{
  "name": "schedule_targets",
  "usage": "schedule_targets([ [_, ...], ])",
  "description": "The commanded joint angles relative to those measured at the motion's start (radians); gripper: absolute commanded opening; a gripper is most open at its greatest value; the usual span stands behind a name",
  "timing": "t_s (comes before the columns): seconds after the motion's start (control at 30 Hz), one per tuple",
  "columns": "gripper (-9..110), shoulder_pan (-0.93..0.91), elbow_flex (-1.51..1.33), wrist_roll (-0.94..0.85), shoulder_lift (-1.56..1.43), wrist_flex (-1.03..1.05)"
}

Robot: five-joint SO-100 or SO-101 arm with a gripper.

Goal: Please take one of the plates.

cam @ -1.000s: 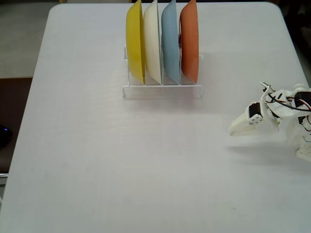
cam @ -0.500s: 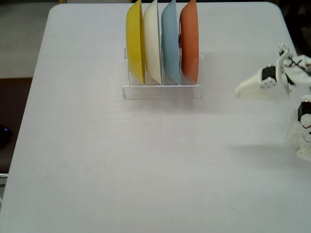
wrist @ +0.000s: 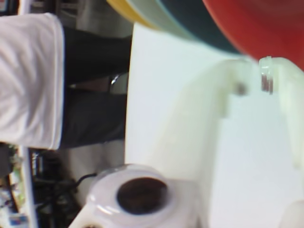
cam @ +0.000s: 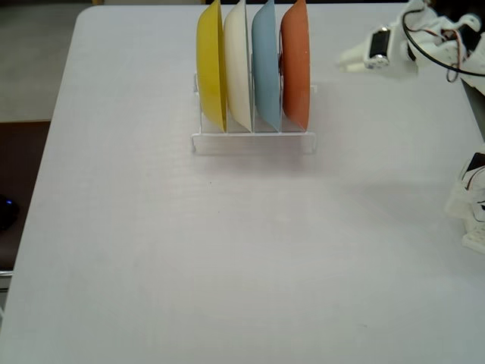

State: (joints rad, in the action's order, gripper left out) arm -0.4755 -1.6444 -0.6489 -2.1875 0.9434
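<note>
White gripper (cam: 345, 59) is shown in the fixed view at the upper right, raised over the table (cam: 227, 250) and pointed leftward at the plate rack (cam: 254, 140); it is set apart from the rack by a strip of bare tabletop. Whether its jaws are spread cannot be told from this view. Wires are looped over the arm behind it. Four plates are held on edge in the clear rack, from left to right: a yellow plate (cam: 211, 64), a cream plate (cam: 237, 64), a light blue plate (cam: 265, 64) and the orange-terracotta plate (cam: 295, 64), which occupies the slot nearest the gripper. A pale, matte white surface with rounded corners is presented by the table. Grey floor is seen beyond its left edge, with a dark brown panel below that.

In the wrist view, which lies on its side, the gripper (wrist: 266, 76) is seen with its jaws nearly closed and nothing between them. The plate (wrist: 266, 23) fills the upper right corner as a blurred red curve just beyond the fingertips; contact cannot be judged. White tabletop (wrist: 156, 95) lies behind the fingers. A person in a white shirt (wrist: 28, 80) is seen at the left, past the table's edge.
</note>
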Motion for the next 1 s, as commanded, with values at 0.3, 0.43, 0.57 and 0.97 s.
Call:
schedule_targets([
  [0.3,26,-0.075,0.403,-0.147,0.235,0.038],
  [0.43,29,-0.098,0.417,-0.15,0.273,0.046],
  [0.57,29,-0.106,0.437,-0.153,0.314,0.054],
  [0.97,30,-0.118,0.569,-0.178,0.474,0.055],
])
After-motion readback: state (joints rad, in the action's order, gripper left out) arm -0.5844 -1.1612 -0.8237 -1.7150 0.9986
